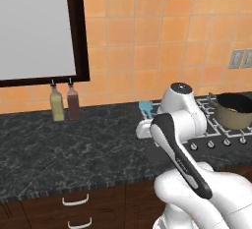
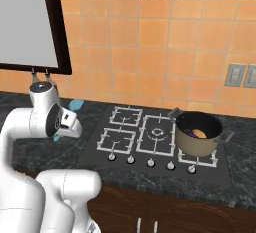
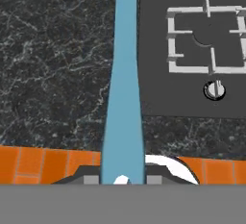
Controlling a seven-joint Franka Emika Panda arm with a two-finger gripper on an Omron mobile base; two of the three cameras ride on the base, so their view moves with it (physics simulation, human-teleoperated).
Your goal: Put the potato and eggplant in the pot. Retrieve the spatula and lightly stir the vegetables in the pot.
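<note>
Spatula (image 3: 124, 98): between the finger tips, long axis running straight away from the gripper (image 3: 123, 180), just left of the stove (image 3: 192, 45).
Jaws: narrow, closed on the spatula's handle.
Pot (image 2: 198, 134): on the stove's right front burner, well apart from the spatula; potato (image 2: 199, 133) and a purple piece inside.
In the way: stove grates only.
Behind: two bottles (image 1: 65, 103) far left of the stove.

Smooth matt spatula (image 3: 124, 98), veined-stone counter (image 3: 53, 74)
</note>
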